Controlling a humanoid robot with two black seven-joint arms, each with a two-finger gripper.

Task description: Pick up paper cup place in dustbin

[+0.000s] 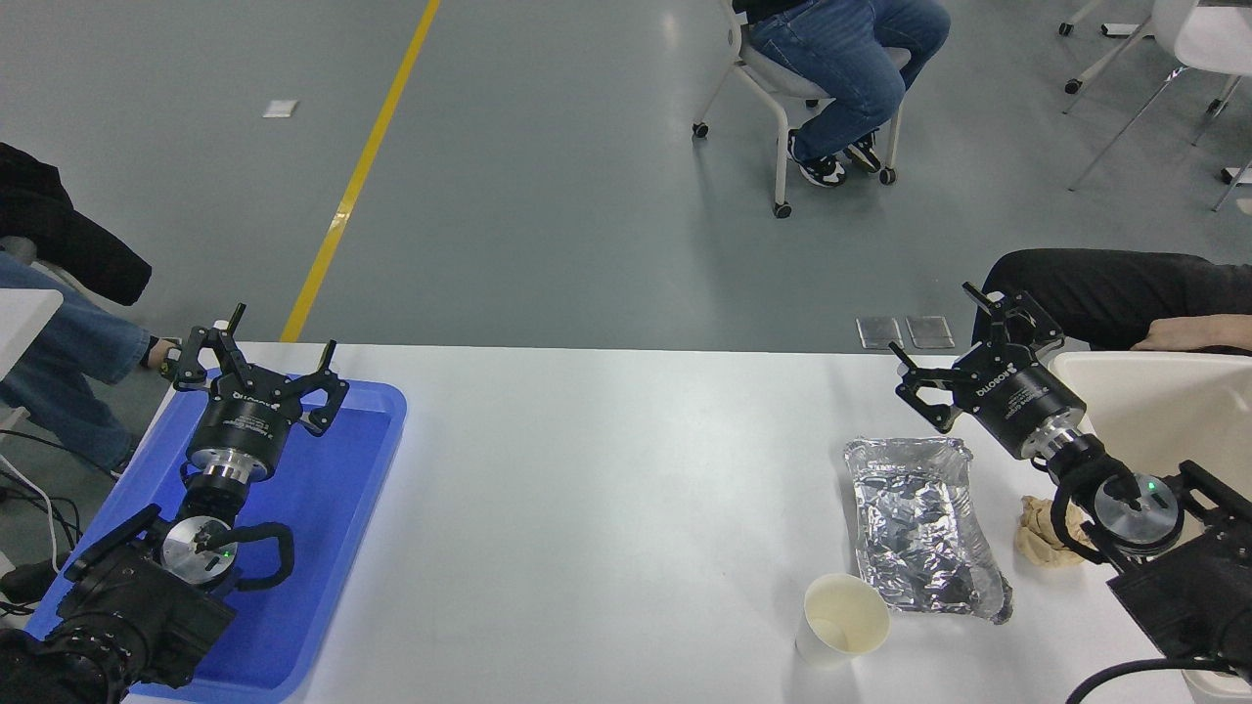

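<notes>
A small white paper cup [842,619] with a cream inside stands upright near the table's front edge, just left of a crumpled silver foil tray [919,526]. The cream dustbin [1154,411] sits at the right edge, only partly in view. My right gripper [939,337] is open and hangs empty near the table's far edge, between the foil tray and the dustbin, well behind the cup. Over the blue tray [333,508] at the left, my left gripper [279,342] is open and parked.
A crumpled tan paper ball [1039,533] lies right of the foil tray, partly under my right arm. One person's dark trouser leg and bare forearm rest behind the dustbin. Another person sits on a chair [782,98] beyond the table, and a third at the far left.
</notes>
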